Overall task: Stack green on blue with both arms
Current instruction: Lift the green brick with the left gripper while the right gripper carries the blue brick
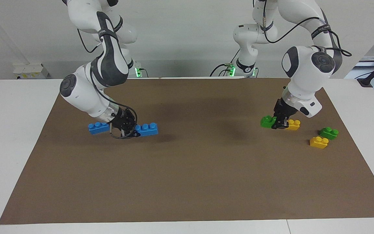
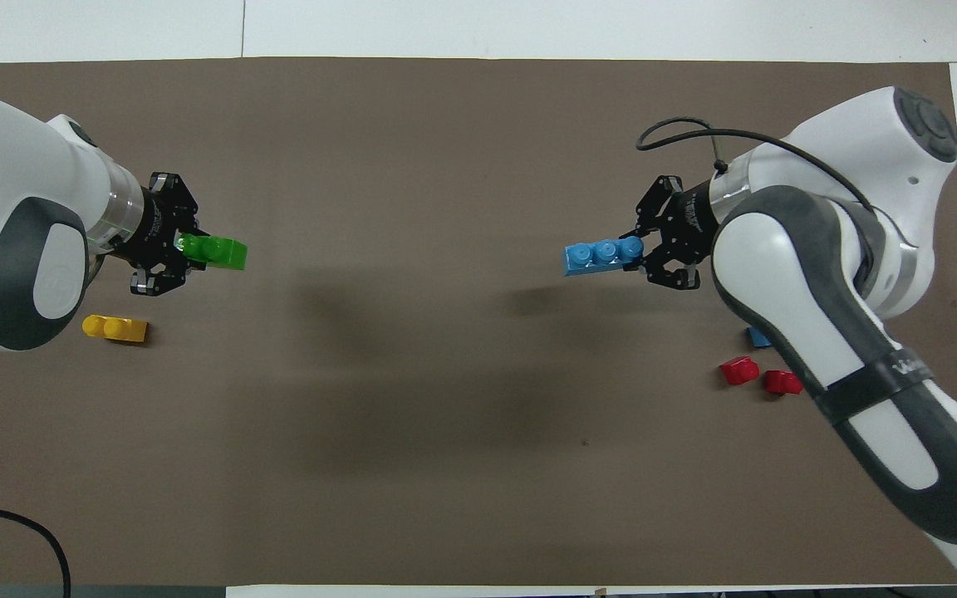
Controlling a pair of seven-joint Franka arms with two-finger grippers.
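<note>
the left gripper [image 1: 279,125] [image 2: 173,247] is clamped on one end of a small bright green plastic two-stud brick [image 1: 268,121] [image 2: 214,251], holding it raised above the brown paper mat [image 1: 187,182] [image 2: 445,399] at the left arm's end of the table. the held green brick sticks out from the fingers toward the middle of the mat.

the right gripper [image 1: 127,127] [image 2: 661,247] is closed on one end of a long blue plastic three-stud brick [image 1: 146,129] [image 2: 603,255], lifted over the mat at the right arm's end; its free end also points toward the mat's middle. the two held bricks are well apart.

on the mat lie a second blue three-stud brick [image 1: 98,127], just beside the right gripper in the facing view, a second green two-stud brick [image 1: 329,133], two yellow two-stud bricks [image 1: 318,142] [image 1: 293,124] [image 2: 115,329] near the left gripper, and two small red pieces [image 2: 739,370] [image 2: 782,382] at the right arm's end.
</note>
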